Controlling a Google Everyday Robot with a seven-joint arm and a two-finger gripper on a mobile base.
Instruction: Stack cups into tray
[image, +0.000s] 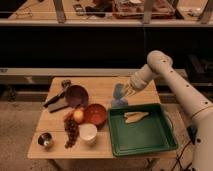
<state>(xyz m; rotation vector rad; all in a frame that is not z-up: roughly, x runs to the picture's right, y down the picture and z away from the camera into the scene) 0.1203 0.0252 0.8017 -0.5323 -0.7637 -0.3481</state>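
Note:
My gripper (126, 93) hangs over the middle of the wooden table (102, 85), just behind the tray's far left corner, shut on the pale blue-grey cup (118, 91). That cup sits a little above a small blue-grey flat square (119, 104). The dark-green tray (142, 149) fills the table's right front part and holds a pale yellowish item (136, 117). A shiny steel cup (45, 140) stands at the table's front left corner, far from the gripper.
An orange bowl (95, 114) and a purple bowl (76, 96) stand left of the tray, with a round fruit (78, 116), dark grapes (71, 132) and a white cup (88, 133) nearby. Dark utensils (55, 100) lie at the left. Shelving runs behind the table.

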